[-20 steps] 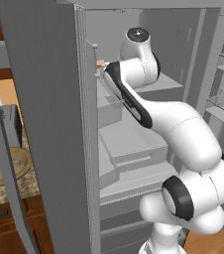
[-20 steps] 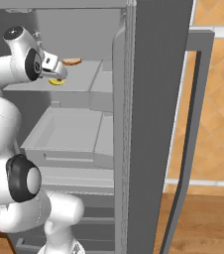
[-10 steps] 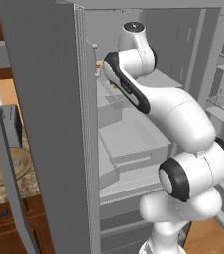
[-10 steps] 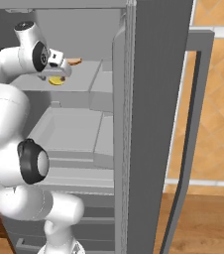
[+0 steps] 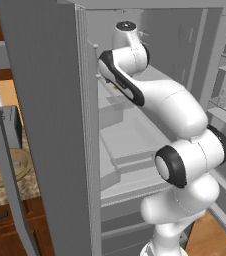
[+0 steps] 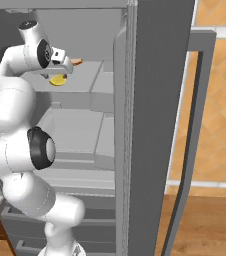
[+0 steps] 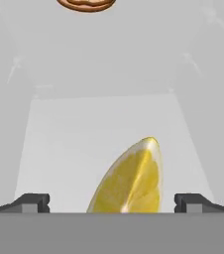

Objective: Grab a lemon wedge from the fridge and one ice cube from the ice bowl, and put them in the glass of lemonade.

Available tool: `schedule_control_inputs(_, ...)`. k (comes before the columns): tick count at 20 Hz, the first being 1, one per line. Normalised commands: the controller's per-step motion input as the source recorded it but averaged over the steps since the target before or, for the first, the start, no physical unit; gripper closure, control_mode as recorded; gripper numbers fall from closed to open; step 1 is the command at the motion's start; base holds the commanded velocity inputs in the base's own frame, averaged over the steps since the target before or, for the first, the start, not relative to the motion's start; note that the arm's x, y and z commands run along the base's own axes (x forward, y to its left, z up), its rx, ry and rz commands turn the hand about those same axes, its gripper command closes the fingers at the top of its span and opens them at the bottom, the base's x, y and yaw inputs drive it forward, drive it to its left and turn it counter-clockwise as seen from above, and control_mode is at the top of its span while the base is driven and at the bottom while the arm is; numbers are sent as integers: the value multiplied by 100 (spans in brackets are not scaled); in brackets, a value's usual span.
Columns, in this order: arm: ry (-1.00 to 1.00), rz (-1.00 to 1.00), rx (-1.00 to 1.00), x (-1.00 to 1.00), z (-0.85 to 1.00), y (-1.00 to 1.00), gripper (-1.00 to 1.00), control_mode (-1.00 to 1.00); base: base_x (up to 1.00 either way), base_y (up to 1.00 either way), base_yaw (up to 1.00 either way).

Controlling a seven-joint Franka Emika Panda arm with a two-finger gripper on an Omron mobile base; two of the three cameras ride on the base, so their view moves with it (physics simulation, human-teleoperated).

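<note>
We see the arm reaching into the open fridge (image 6: pixel 155 100), upper compartment, with the hand over a grey shelf (image 7: pixel 84 144).

Tool (image 7: pixel 112 202): in the hand view its two dark fingertips (image 7: pixel 32 202) stand far apart, one at each lower corner, so we note it as spread wide. The lemon wedge (image 7: pixel 131 181) lies on the shelf between the tips, pointed end away from the camera, cut face pale yellow. Neither tip touches the wedge as far as we can tell; nothing is gripped.

In the right base view the wedge (image 6: pixel 58 80) shows as a small yellow patch on the shelf, directly under the hand. Just beyond it, further back on the same shelf, sits a small orange item (image 6: pixel 76 62); in the hand view the same item (image 7: pixel 86 4) is cut off by the top edge.

Below that shelf we see grey drawers (image 6: pixel 77 132) inside the fridge.

Left base view: the left fridge door (image 5: pixel 45 125) stands open and blocks much of the view. Past its edge, the ice bowl (image 5: pixel 0 167), tan-brown and shallow, rests on the speckled bench (image 5: pixel 5 195), well apart from the arm.
</note>
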Motion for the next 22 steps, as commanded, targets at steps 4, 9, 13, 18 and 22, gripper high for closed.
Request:
schedule_control_inputs(4, 0, 0, 0, -16, -7, -11, -100, -100, 0, 0, 0)
schedule_control_inputs(9, -3, -4, 1, -26, 0, -35, -100, -100, 0, 0, 0)
schedule_control_inputs(13, 0, -2, 0, 29, -11, 6, -100, -100, 0, 0, 0)
schedule_control_inputs(18, 1, 0, 0, 21, -14, 9, -100, -100, 0, 0, 0)
schedule_control_inputs(22, 5, 0, 0, 0, -37, 0, -100, -100, 0, 0, 0)
